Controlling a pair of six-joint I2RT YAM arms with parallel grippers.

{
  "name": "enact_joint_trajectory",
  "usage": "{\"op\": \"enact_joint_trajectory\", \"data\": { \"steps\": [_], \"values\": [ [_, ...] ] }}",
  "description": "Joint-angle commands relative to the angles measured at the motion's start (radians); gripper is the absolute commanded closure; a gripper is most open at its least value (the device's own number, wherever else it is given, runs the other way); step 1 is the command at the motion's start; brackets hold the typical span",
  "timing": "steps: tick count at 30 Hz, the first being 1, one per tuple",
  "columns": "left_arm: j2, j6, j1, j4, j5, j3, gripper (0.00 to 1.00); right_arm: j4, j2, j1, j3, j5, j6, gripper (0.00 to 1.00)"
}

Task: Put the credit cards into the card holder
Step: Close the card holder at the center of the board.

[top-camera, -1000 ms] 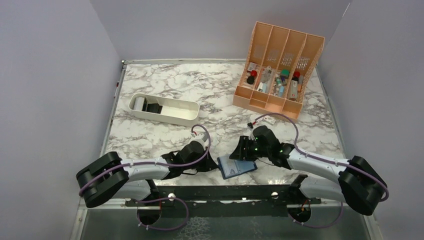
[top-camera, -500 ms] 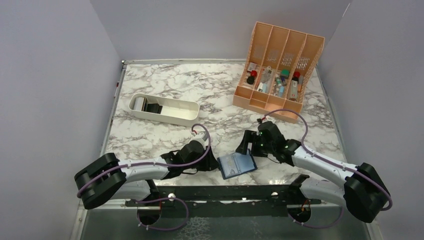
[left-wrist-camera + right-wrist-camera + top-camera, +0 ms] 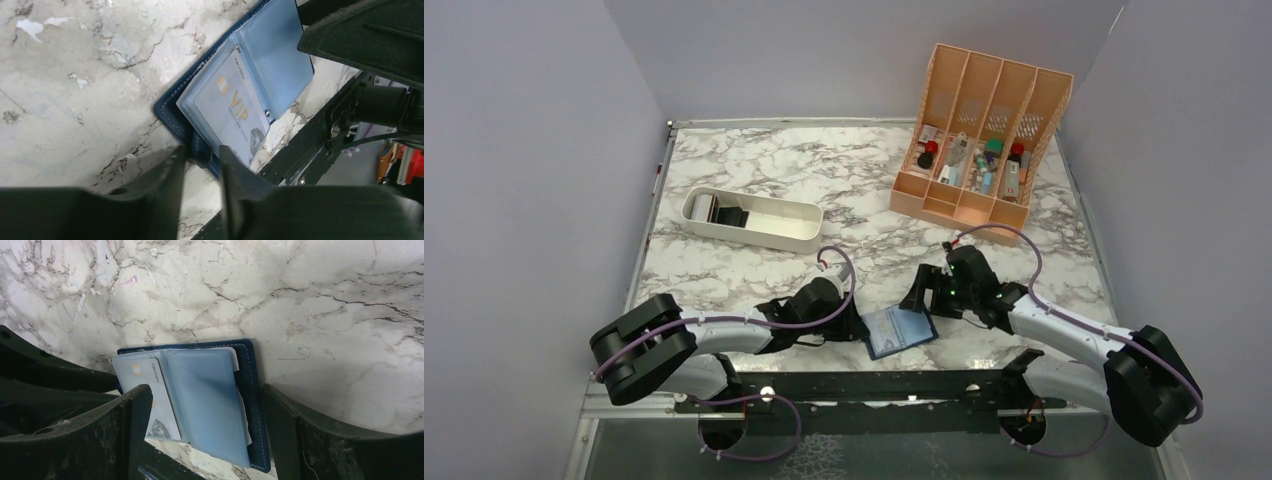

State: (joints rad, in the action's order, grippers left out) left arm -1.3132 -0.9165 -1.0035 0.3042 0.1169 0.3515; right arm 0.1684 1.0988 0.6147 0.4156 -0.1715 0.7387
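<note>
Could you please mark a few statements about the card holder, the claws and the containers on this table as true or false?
1. The card holder lies open on the table. True.
2. A card marked VIP sits in one of its clear sleeves. True.
3. The right claw is clamped on the card holder. False: its fingers stand wide apart, with the card holder seen between them.
4. The white tray stands inside the orange organizer. False: the tray stands apart from it, on the left of the table.
</note>
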Motion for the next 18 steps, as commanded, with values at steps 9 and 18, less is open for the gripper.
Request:
{"op": "enact_joint_trajectory", "data": {
  "steps": [9,18],
  "values": [
    [0.036,0.019,-0.004,0.014,0.013,0.013,1.00,-0.176,-0.115,-0.004,-0.067,-0.281,0.086,0.32],
    [0.117,0.041,-0.004,0.026,0.029,0.037,1.00,-0.188,-0.131,-0.004,-0.081,-0.308,0.092,0.51]
  ]
}}
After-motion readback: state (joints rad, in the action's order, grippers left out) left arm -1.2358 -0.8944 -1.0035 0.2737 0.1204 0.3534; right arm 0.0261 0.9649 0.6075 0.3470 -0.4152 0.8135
